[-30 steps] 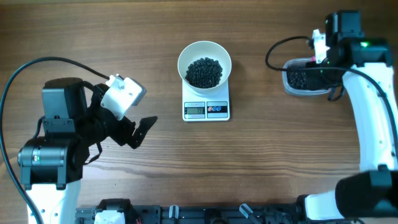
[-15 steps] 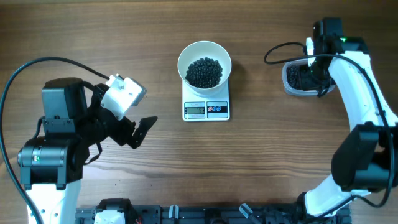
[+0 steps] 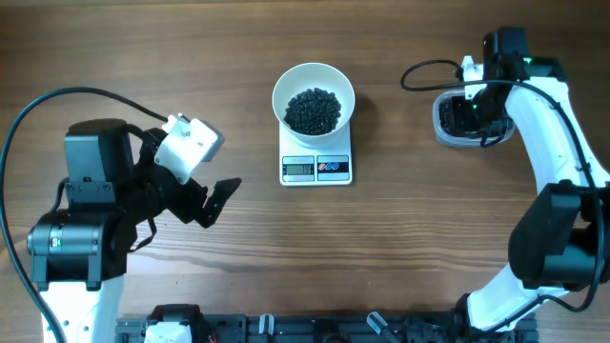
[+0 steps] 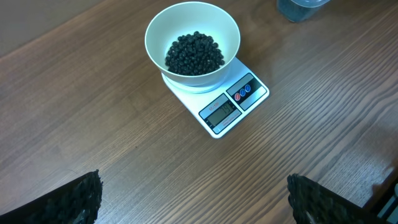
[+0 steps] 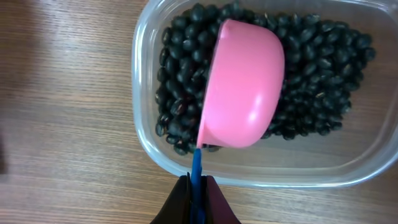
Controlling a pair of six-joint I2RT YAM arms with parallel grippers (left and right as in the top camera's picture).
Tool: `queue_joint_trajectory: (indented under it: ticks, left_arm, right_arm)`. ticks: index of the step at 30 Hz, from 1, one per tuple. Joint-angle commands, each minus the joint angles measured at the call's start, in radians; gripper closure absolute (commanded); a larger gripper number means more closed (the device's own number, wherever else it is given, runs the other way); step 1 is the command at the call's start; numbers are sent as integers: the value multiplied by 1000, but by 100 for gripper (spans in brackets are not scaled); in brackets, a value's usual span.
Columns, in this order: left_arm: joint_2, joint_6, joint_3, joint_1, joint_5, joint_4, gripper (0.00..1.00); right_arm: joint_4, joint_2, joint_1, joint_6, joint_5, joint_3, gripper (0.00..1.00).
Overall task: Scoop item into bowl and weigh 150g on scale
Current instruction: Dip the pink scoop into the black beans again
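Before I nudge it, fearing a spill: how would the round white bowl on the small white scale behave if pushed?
The round white bowl looks rigid, so it probably slides. It overhangs the small white digital scale, so it might tip off. Its loose black beans would likely roll and scatter.

The left arm point(image 3: 91, 205) sits folded high on its own side, wrist turned inward. The left gripper point(image 3: 215, 198) has its jaws spread wide and holds nothing. The right arm point(image 3: 558, 162) stretches far forward, wrist bent down. The right gripper point(image 5: 196, 198) is clamped tight on a thin blue handle point(image 5: 196, 171).
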Motion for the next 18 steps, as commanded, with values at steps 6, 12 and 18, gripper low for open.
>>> queue_joint_trajectory:
  ticks: [6, 12, 18]
  left_arm:
    - [2, 16, 18, 4, 16, -2, 0]
    - [2, 16, 18, 5, 16, -2, 0]
    - [2, 15, 18, 5, 16, -2, 0]
  right_arm:
    - [-37, 18, -125, -21, -190, -5, 96]
    - [-117, 18, -166, -76, -248, -6, 96]
    - [-85, 80, -166, -92, -276, -10, 96]
